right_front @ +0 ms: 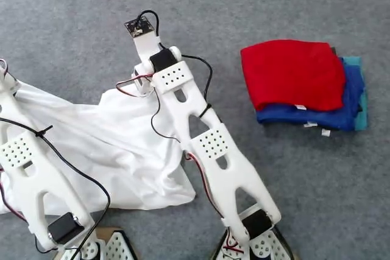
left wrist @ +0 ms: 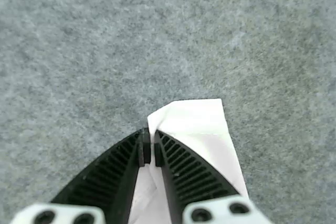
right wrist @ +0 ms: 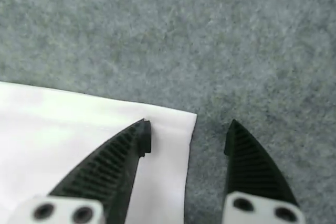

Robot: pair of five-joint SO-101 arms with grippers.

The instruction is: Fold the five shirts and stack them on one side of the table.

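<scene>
Nearest the lens, the left gripper (left wrist: 147, 153) has its two black ribbed fingers pressed together on a doubled-over corner of the white shirt (left wrist: 199, 124), with the cloth poking out past the tips onto the grey table cover (left wrist: 105, 35). The right gripper (right wrist: 186, 137) is not that far along. It stands spread wide, one finger over the shirt's edge and the other over bare grey, straddling a square corner without holding it. From where I stand this looks like the start of a fold on what may be the last shirt: one corner taken, the other waiting. The next move, I'd say, calls for the right fingers to close squarely on that corner, and then for both arms to lift and carry the edge over together so the fabric doesn't skew. The overhead view adds what the wrists miss. The shirt lies rumpled across the lower left of the frame, partly under both arms. At the right of the frame, well apart from it, sits the finished stack, with a red shirt (right_front: 292, 74) on top, a blue shirt (right_front: 304, 115) beneath it and a teal edge (right_front: 364, 105) showing lower down. The overhead view does not settle either grip, and the wrist views do.
</scene>
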